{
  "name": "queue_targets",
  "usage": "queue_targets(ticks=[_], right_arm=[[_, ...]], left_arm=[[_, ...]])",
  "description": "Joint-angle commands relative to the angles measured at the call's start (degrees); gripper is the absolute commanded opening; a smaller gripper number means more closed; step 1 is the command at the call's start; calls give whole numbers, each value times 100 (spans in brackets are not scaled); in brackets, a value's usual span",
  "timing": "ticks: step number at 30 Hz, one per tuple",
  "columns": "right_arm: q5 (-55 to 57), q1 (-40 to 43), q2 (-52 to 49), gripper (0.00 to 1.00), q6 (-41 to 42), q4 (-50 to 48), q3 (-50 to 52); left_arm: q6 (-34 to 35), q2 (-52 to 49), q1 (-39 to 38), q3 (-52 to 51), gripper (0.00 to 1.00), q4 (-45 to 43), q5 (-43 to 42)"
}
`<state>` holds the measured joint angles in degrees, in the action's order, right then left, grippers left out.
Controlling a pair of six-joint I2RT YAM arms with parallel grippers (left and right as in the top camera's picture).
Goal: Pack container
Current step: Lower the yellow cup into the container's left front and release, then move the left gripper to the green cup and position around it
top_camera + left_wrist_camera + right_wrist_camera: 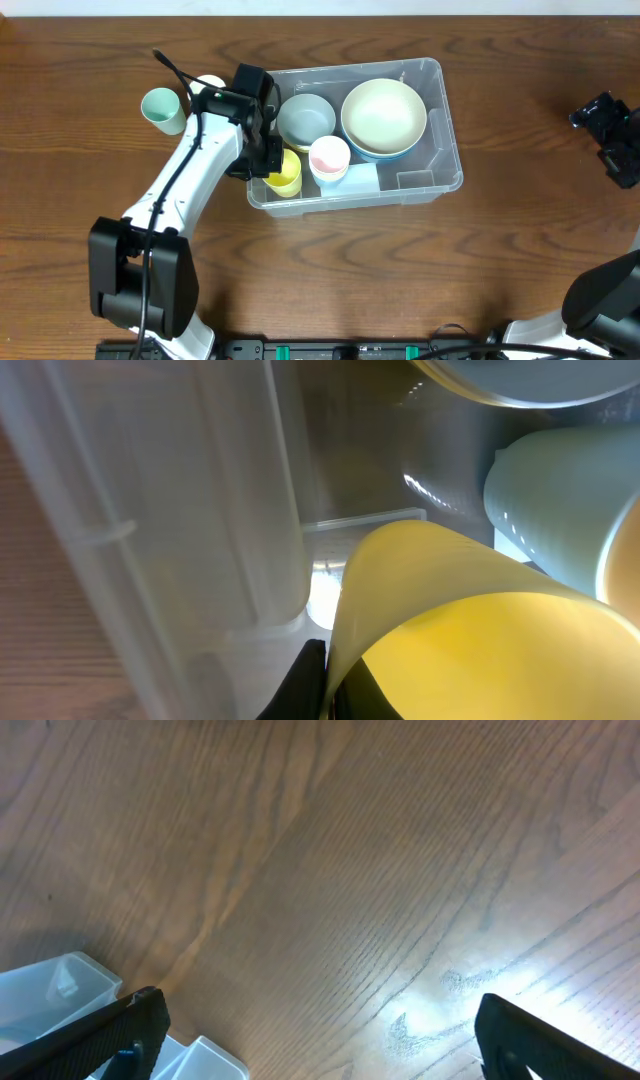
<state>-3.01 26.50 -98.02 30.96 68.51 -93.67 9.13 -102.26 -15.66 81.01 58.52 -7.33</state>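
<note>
Container (447, 125), clear, round-cornered; left pincer (272, 163) clamps yellow cup (288, 181); right pincer (320, 1025) apart.

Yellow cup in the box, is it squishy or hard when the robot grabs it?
Probably hard: the yellow cup shows a smooth curve where the left gripper pinches its wall. It looks thin, so likely light. Its glossy skin may be slippery.

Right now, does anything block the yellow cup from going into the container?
Nothing visible. The yellow cup, held by the left gripper, is already inside the near-left corner of the container, beside the pink cup.
</note>
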Motion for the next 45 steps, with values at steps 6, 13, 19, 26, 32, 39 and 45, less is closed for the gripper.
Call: queue_targets(ticks=[6,13,19,26,32,39,45], right_arm=[[17,50,39,99,-37,7,-7],[17,50,39,99,-37,7,-7],[17,50,39,99,-37,7,-7],[17,50,39,99,-35,7,-7],[17,50,39,99,-35,7,-7],[17,50,39,99,-35,7,-7],[17,50,39,99,-37,7,-7]], left_arm=[[-55,-247,9,-33,6,33,74],[-55,-310,9,-33,6,33,74],[-52,-310,9,-33,16,35,70],[-50,-310,9,-33,23,33,68],[-31,-219,9,278,23,96,24],[-190,254,9,1471,26,855,35],[-361,1029,13,2085,55,903,393]])
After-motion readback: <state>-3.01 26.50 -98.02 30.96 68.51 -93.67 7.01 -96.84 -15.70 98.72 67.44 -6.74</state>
